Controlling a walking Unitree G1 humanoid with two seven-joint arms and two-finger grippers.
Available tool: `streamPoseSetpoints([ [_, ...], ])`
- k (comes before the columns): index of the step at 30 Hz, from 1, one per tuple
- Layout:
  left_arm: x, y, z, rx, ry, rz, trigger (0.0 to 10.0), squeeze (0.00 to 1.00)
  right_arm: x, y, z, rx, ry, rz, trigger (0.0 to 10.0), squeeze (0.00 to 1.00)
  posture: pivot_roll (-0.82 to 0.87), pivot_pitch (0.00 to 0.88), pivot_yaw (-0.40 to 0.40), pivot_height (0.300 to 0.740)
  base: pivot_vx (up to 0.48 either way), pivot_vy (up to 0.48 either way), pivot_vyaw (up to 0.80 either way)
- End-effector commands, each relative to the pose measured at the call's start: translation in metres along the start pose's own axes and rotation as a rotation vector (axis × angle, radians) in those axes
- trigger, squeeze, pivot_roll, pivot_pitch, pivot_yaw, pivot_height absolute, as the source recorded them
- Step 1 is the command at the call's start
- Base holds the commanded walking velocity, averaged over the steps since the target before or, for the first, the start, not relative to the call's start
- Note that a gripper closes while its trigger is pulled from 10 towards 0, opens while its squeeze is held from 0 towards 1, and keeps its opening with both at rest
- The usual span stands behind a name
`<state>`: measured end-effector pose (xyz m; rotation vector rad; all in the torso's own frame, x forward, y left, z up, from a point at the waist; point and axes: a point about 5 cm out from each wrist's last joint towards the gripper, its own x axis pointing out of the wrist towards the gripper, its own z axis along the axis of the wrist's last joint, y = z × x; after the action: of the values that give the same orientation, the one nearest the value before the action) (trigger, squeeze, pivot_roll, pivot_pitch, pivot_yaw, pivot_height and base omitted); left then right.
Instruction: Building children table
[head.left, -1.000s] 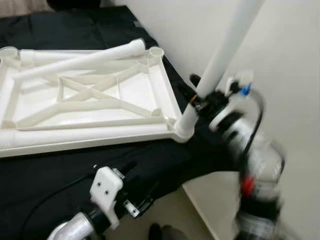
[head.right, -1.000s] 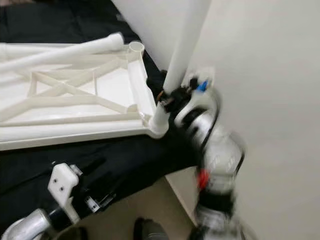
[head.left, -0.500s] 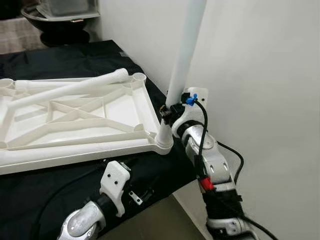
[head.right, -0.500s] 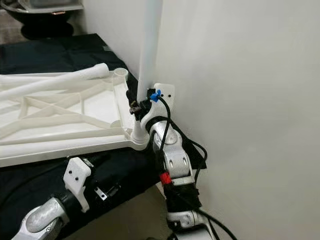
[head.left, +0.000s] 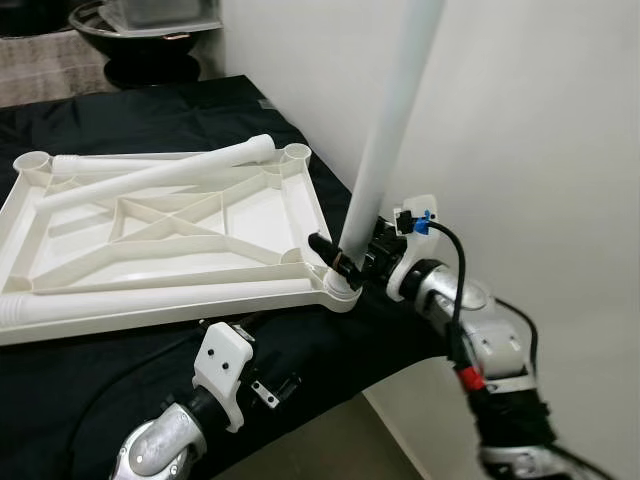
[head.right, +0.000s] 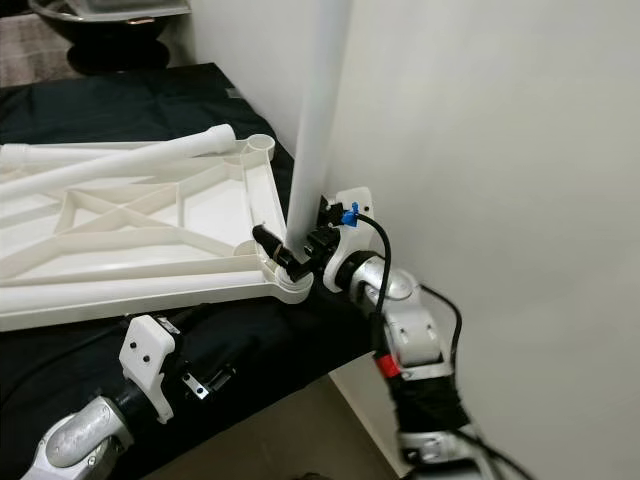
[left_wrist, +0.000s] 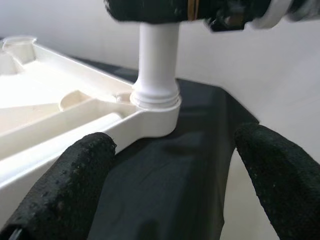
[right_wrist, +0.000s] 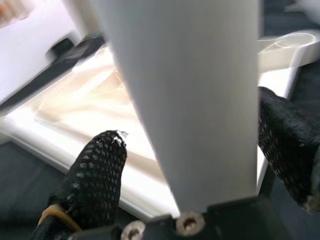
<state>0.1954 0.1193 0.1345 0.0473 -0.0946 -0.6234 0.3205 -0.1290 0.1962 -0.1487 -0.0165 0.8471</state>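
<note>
Left eye view: the white tabletop (head.left: 170, 230) lies upside down on a black cloth (head.left: 120, 120). At its corner nearest the wall (head.left: 520, 120), a white leg (head.left: 385, 150) stands in the socket, leaning slightly towards that wall. The right gripper (head.left: 345, 262) has its fingers open round the leg just above the tabletop. The left gripper (left_wrist: 170, 165) hovers near the same corner, fingers apart, holding nothing. Three more legs lie across the tabletop.

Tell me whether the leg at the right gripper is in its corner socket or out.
In. The leg stands tilted with its base seated in the tabletop's corner socket; the right gripper is open round it just above.
</note>
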Motion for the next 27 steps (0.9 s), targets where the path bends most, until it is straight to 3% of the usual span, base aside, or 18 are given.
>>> streamPoseSetpoints([
  [1, -0.004, -0.004, 0.001, -0.008, 0.004, -0.011, 10.0, 0.00, -0.007, -0.010, 0.004, -0.035, 0.002, 0.085, 10.0, 1.00, 0.06, 0.155, -0.095, 0.740, 0.000, 0.000, 0.00],
  [2, -0.006, -0.006, 0.003, -0.008, 0.003, -0.013, 10.0, 0.00, -0.012, -0.022, 0.009, -0.053, 0.014, 0.114, 10.0, 1.00, 0.07, 0.170, -0.094, 0.740, 0.000, 0.000, 0.00],
  [4, -0.006, -0.006, 0.003, -0.008, 0.003, -0.013, 10.0, 0.00, -0.012, -0.022, 0.009, -0.053, 0.014, 0.114, 10.0, 1.00, 0.07, 0.170, -0.094, 0.740, 0.000, 0.000, 0.00],
  [5, -0.010, -0.009, 0.007, -0.009, 0.004, -0.016, 10.0, 0.00, -0.018, -0.046, 0.024, -0.052, 0.006, 0.158, 10.0, 1.00, 0.08, 0.201, -0.096, 0.740, 0.000, 0.000, 0.00],
  [7, -0.010, -0.009, 0.007, -0.009, 0.004, -0.016, 10.0, 0.00, -0.018, -0.046, 0.024, -0.052, 0.006, 0.158, 10.0, 1.00, 0.08, 0.201, -0.096, 0.740, 0.000, 0.000, 0.00],
  [8, -0.015, -0.012, 0.010, -0.014, 0.008, -0.021, 10.0, 0.00, -0.021, -0.059, 0.039, -0.013, -0.033, 0.247, 10.0, 0.43, 0.11, 0.232, -0.105, 0.740, 0.000, 0.000, 0.00],
  [9, -0.017, -0.012, 0.011, -0.015, 0.010, -0.022, 10.0, 0.00, -0.022, -0.061, 0.044, 0.001, -0.049, 0.289, 10.0, 0.43, 0.11, 0.232, -0.105, 0.740, 0.000, 0.000, 0.00],
  [10, -0.018, -0.013, 0.012, -0.016, 0.010, -0.023, 10.0, 0.00, -0.023, -0.062, 0.049, 0.006, -0.060, 0.333, 10.0, 0.00, 0.12, 0.243, -0.107, 0.740, 0.000, 0.000, 0.00],
  [16, -0.024, -0.016, 0.018, -0.018, 0.011, -0.019, 10.0, 0.00, -0.018, -0.067, 0.068, -0.009, -0.107, 0.473, 10.0, 0.00, 0.14, 0.285, -0.109, 0.740, 0.000, 0.000, 0.00],
  [17, -0.027, -0.017, 0.021, -0.017, 0.014, -0.013, 10.0, 0.00, -0.015, -0.068, 0.077, -0.028, -0.117, 0.555, 10.0, 0.00, 0.15, 0.299, -0.108, 0.740, 0.000, 0.000, 0.00],
  [24, -0.033, -0.019, 0.026, -0.022, 0.022, -0.012, 10.0, 0.00, -0.008, -0.069, 0.097, -0.059, -0.161, 0.642, 10.0, 0.00, 0.17, 0.327, -0.104, 0.740, 0.000, 0.000, 0.00],
  [25, -0.034, -0.020, 0.027, -0.025, 0.024, -0.013, 10.0, 0.00, -0.007, -0.068, 0.103, -0.063, -0.179, 0.667, 6.9, 0.00, 0.18, 0.332, -0.103, 0.740, 0.000, 0.000, 0.00],
  [26, -0.034, -0.020, 0.027, -0.025, 0.024, -0.013, 10.0, 0.00, -0.007, -0.068, 0.103, -0.063, -0.179, 0.667, 6.9, 0.00, 0.18, 0.332, -0.103, 0.740, 0.000, 0.000, 0.00],
  [27, -0.035, -0.020, 0.029, -0.027, 0.026, -0.015, 10.0, 0.00, -0.006, -0.068, 0.110, -0.060, -0.206, 0.684, 0.0, 0.00, 0.18, 0.337, -0.101, 0.740, 0.000, 0.000, 0.00],
])
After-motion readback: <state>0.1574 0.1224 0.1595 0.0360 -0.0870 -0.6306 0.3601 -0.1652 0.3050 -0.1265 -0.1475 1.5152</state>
